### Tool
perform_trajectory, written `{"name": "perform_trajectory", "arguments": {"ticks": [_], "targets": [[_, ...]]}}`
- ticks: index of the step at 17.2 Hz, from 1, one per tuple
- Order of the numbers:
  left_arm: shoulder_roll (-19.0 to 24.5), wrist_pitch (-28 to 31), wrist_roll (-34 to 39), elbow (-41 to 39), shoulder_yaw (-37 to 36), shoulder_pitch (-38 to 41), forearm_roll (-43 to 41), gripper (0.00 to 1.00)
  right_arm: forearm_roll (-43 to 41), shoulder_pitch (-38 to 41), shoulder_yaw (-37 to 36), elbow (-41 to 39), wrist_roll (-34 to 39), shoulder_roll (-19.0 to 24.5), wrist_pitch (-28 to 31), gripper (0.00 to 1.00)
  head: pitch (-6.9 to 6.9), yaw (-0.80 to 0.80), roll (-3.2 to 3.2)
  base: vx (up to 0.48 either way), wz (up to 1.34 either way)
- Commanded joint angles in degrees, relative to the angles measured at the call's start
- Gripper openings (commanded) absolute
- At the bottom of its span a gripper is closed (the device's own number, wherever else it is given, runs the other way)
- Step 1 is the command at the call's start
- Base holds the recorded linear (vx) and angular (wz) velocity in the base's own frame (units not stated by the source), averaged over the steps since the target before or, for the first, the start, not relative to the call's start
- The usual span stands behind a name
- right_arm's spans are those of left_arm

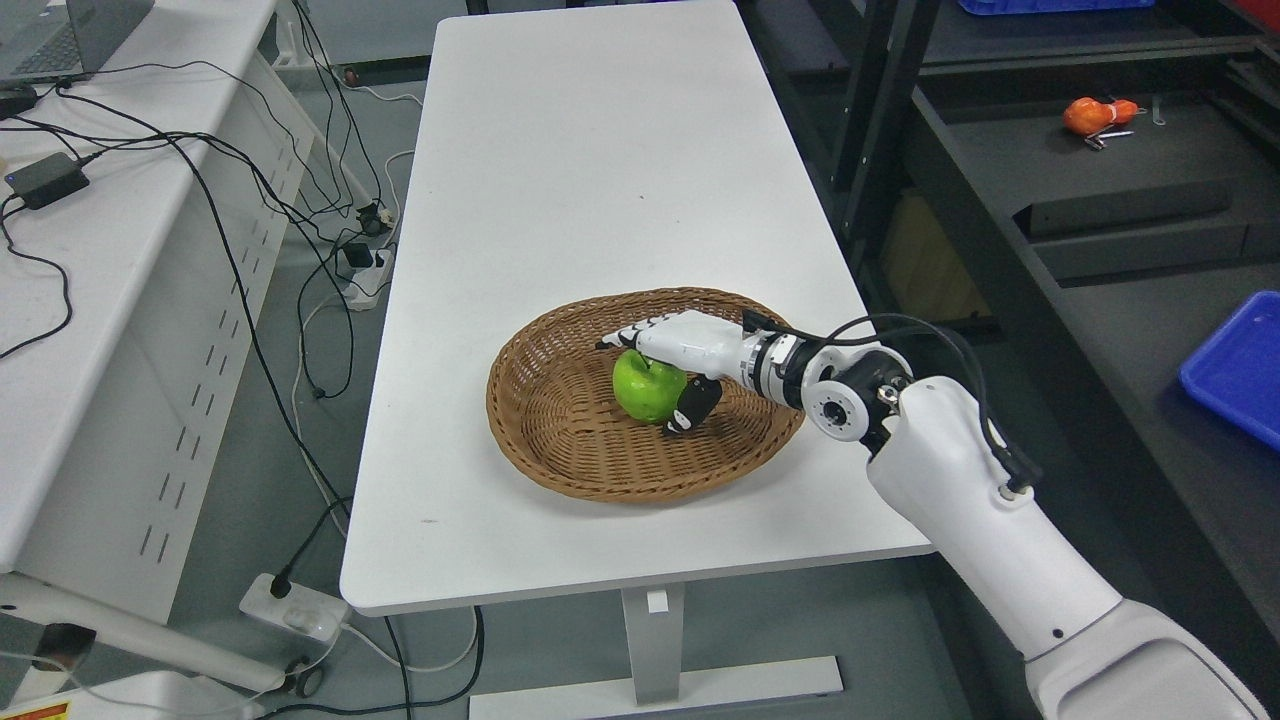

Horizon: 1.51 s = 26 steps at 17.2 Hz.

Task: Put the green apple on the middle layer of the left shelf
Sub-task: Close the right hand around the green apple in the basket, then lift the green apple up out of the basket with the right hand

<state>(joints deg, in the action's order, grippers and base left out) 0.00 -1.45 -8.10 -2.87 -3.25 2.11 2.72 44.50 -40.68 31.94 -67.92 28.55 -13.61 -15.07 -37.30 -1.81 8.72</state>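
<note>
Green apple (645, 388) in round wicker basket (560, 440): right robot hand (668, 372) wraps it; firm the grip, then lift straight up.

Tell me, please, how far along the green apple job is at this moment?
Early. Done: the right robot hand has reached into the wicker basket. In hand: its fingers wrap the green apple, which sits low in the basket. Left: lifting it out and carrying it to the shelf.

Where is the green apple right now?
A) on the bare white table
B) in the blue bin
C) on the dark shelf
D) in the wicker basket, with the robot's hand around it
D: the green apple sits in the wicker basket, and the right hand is over it, thumb alongside.
</note>
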Motion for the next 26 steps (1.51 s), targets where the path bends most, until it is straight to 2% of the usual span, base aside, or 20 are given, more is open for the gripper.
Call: {"name": "perform_trajectory", "arguments": {"ticks": [1,3,5,7,9,11,14,16,19,23,26], "targets": [[1.00,0.04,0.02,-0.03,0.00,0.00,0.00,1.00,-0.47,0.25,2.60,2.44,0.01,-3.88,-1.19,0.52,0.00,0.00,0.00,0.000,0.00],[1.00,0.04,0.02,0.05,0.00,0.00,0.00,1.00,-1.17,0.60,-1.86,2.09,-0.07,-3.53,-1.19,0.22,0.00,0.00,0.00,0.000,0.00],[1.00,0.04,0.02,0.05,0.00,0.00,0.00,1.00,-1.17,0.95,-5.56,0.52,-0.33,-3.44,-1.19,0.04,0.00,0.00,0.00,0.000,0.00],[1.00,0.04,0.02,-0.03,0.00,0.00,0.00,1.00,-1.35,2.44,-11.95,-3.16,-1.65,-3.36,-1.01,0.04,0.00,0.00,0.00,0.000,0.00],[1.00,0.04,0.02,-0.03,0.00,0.00,0.00,1.00,-1.35,4.63,-21.44,-6.42,-6.63,-1.17,0.12,0.03,0.00,0.00,0.00,0.000,0.00],[1.00,0.04,0.02,-0.03,0.00,0.00,0.00,1.00,-0.83,8.23,-29.89,-8.36,-17.33,2.35,2.15,0.02,0.00,0.00,0.00,0.000,0.00],[1.00,0.04,0.02,-0.03,0.00,0.00,0.00,1.00,-0.47,16.22,-30.80,-10.73,-43.06,2.36,4.60,0.01,0.00,0.00,0.00,0.000,0.00],[1.00,0.04,0.02,-0.03,0.00,0.00,0.00,1.00,-0.82,20.97,-30.98,-13.62,-51.28,2.97,7.07,0.00,0.00,0.00,0.00,0.000,0.00],[1.00,0.04,0.02,-0.03,0.00,0.00,0.00,1.00,-1.52,26.69,-30.63,-18.03,-51.58,6.74,7.25,0.00,0.00,0.00,0.00,0.000,0.00],[1.00,0.04,0.02,-0.03,0.00,0.00,0.00,1.00,-4.86,30.56,-29.40,-20.22,-40.70,8.68,7.95,0.01,0.00,0.00,0.00,0.000,0.00],[1.00,0.04,0.02,0.05,0.00,0.00,0.00,1.00,-4.95,32.41,-29.40,-22.86,-40.76,11.05,8.04,0.01,0.00,0.00,0.00,-0.004,0.00]]}}
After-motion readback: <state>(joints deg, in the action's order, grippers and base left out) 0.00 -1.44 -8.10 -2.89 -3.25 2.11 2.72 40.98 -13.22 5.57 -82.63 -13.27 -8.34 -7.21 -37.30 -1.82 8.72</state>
